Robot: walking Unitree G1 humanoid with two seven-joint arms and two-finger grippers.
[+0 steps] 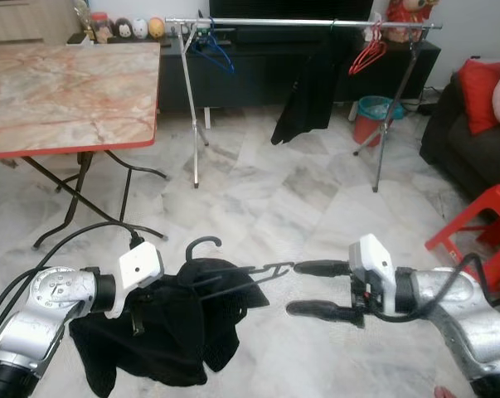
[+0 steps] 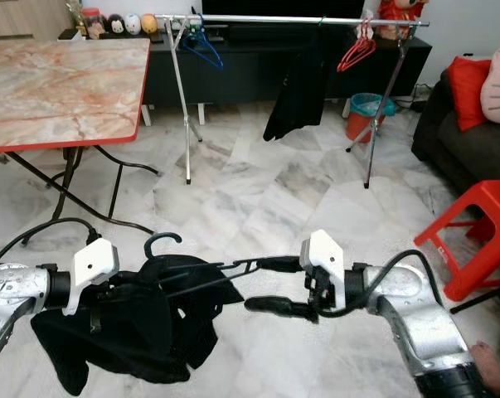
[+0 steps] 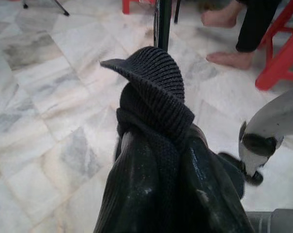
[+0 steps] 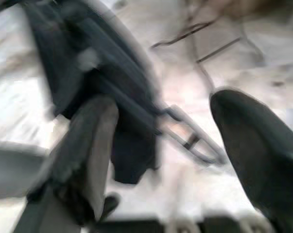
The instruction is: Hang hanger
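Black hanger (image 1: 233, 278) lying roughly horizontal above the floor, hook (image 1: 201, 244) curled upward, one end poking out rightward. Black knit garment (image 1: 162, 332) draped over it, bunched and hanging. Silver clothes rail (image 1: 299, 22) well beyond, across the room.

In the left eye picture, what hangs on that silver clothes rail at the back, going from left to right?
Blue hanger → black garment → red hanger, all on the rail.
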